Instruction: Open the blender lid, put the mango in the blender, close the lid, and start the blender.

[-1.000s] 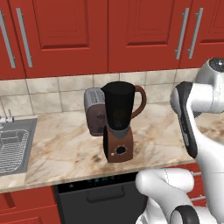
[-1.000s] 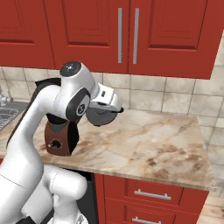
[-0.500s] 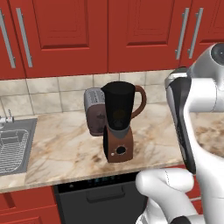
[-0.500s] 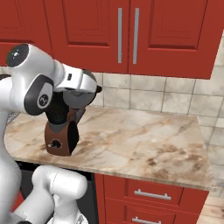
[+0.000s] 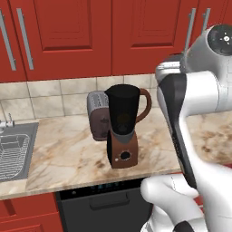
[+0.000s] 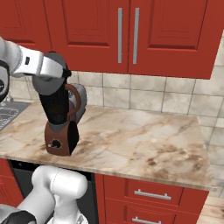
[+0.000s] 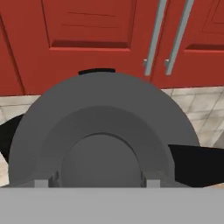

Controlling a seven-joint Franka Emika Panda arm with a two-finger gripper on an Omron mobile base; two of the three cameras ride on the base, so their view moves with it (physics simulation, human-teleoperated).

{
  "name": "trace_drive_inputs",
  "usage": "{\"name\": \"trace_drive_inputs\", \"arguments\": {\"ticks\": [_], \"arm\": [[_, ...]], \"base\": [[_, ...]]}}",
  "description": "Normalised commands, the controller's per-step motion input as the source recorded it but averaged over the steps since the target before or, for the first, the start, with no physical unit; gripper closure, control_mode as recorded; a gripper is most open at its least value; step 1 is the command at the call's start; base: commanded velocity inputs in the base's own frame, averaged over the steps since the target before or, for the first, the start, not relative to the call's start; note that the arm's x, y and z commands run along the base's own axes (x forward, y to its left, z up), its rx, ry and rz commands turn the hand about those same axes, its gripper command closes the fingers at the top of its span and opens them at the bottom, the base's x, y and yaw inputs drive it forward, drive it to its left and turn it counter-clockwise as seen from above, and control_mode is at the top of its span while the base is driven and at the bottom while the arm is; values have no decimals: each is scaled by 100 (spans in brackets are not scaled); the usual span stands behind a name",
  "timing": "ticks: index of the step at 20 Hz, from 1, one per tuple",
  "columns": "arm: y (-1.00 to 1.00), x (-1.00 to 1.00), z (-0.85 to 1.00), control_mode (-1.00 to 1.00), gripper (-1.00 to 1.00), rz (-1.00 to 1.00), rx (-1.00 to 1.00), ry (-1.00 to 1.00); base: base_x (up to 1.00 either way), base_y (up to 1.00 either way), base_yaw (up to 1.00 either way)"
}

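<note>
**Lid clamped in the gripper, arm swung across over the jar**

My hand view shows the blender lid as a broad grey disc with a raised round centre, close against the camera. A small grey fingertip shows at the right of its bottom edge and another grey tip at the left, so I read the gripper as closed on the lid, one finger on either side. Behind the disc I see red cabinet doors with two metal handles.

In the right base view the lid shows as a grey disc at the end of the arm, in front of the top of the jar. I cannot tell whether it touches the rim. Half a second ago the arm's big joint filled the left of this view and hid the jar top; now it reaches in from the left edge, and a second ago the disc hung right of the jar.

The blender stands on the marble counter, its jar open at the top in the left base view, in the same spot as before. The toaster sits just behind it, the sink well to its left. The mango I cannot find.
</note>
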Motion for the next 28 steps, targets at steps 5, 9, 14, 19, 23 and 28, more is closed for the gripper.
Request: {"name": "trace_drive_inputs", "arguments": {"ticks": [5, 9, 14, 19, 23, 28], "arm": [[78, 12, 0, -100, 100, 3, 1, 7], [41, 59, 0, -100, 100, 3, 3, 10], [25, 84, -5, -100, 100, 5, 0, 17], [10, 37, -24, -100, 100, 9, 0, 10], [30, 34, -20, -100, 100, 4, 0, 19], [33, 50, -11, -100, 100, 0, 0, 20]], "base": [[0, 0, 0], [0, 0, 0], [0, 0, 0], [0, 0, 0], [0, 0, 0], [0, 0, 0]]}}
